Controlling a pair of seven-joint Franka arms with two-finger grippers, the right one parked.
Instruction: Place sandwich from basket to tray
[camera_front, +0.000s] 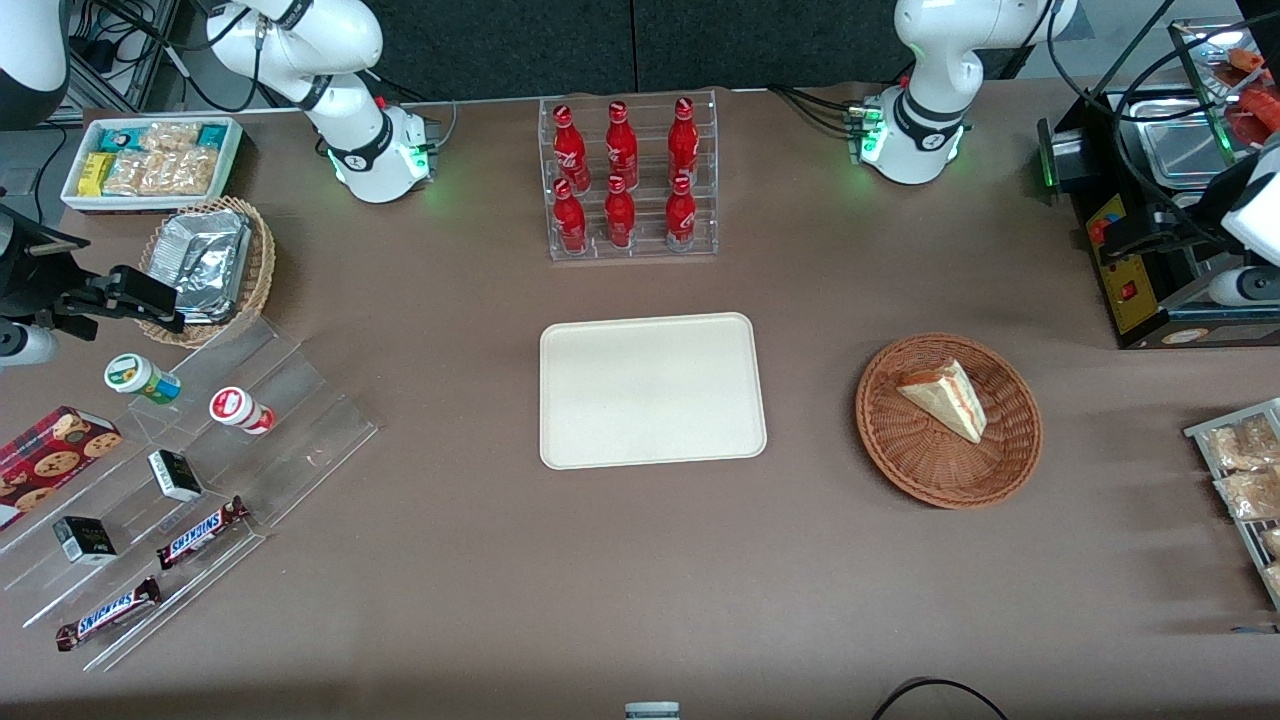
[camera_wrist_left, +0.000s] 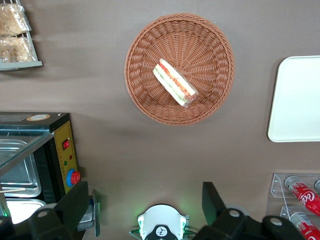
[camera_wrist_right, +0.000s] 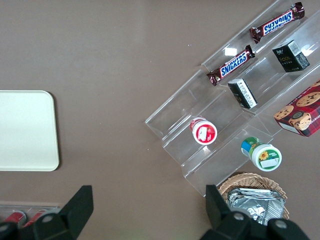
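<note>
The sandwich (camera_front: 945, 398) is a pale bread wedge with orange-red and green filling, lying in the round reddish-brown wicker basket (camera_front: 905, 455). The flat cream-white tray (camera_front: 650, 390) lies beside the basket, toward the parked arm's end, with nothing on it. My left gripper (camera_front: 1125, 238) hangs high over the black appliance, farther from the front camera than the basket. In the left wrist view the gripper (camera_wrist_left: 144, 187) is open and holds nothing, its fingers (camera_wrist_left: 75, 200) wide apart, well away from the sandwich (camera_wrist_left: 174, 82), basket (camera_wrist_left: 210, 45) and tray (camera_wrist_left: 297, 100).
A clear rack of red bottles (camera_front: 628, 180) stands farther from the front camera than the tray. A black appliance (camera_front: 1140, 290) and a wire rack of snack packs (camera_front: 1240, 470) stand at the working arm's end. The arm's base (camera_front: 915, 140) is near the bottles.
</note>
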